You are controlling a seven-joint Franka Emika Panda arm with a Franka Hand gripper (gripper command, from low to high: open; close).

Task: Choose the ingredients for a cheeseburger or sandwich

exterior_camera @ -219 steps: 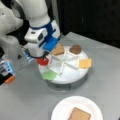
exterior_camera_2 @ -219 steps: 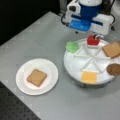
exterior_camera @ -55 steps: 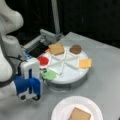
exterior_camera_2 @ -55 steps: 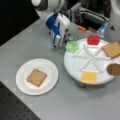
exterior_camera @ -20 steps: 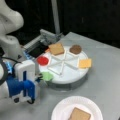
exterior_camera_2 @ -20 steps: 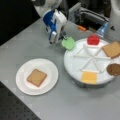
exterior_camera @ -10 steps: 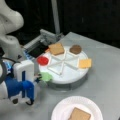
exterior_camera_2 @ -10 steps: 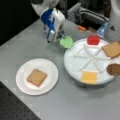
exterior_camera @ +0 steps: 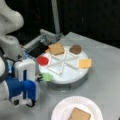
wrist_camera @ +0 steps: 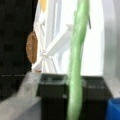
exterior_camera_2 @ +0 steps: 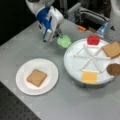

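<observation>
While the pincer (exterior_camera_2: pixel 59 35) is hanging beside the divided white tray (exterior_camera_2: pixel 75 65), its fingertips are sticking out from its own white and blue body in both front views. The wrist view is showing them too, pressing together on the green lettuce blob (wrist_camera: pixel 76 62), which is standing edge-on and running off the top and bottom of that view. The lettuce (exterior_camera_2: pixel 64 41) is sitting just off the pincer's tip in a front view, raised beside the tray's rim and not lying in any compartment; whether it is touching the rim is hard to tell. In a front view it (exterior_camera: pixel 46 77) is sticking out from the pincer's tip.

Beyond the lettuce, the tray is carrying a red tomato disc (exterior_camera_2: pixel 93 39), a toast square (exterior_camera_2: pixel 112 49), a dark brown patty disc (exterior_camera_2: pixel 114 69) cut by the frame edge, and a yellow cheese square (exterior_camera_2: pixel 89 77), each in its own compartment. Well apart from the pincer, a round white plate (exterior_camera_2: pixel 50 75) is holding a second toast square (exterior_camera_2: pixel 36 77), lying flat and alone. A grey table (exterior_camera_2: pixel 75 105) is lying under everything.
</observation>
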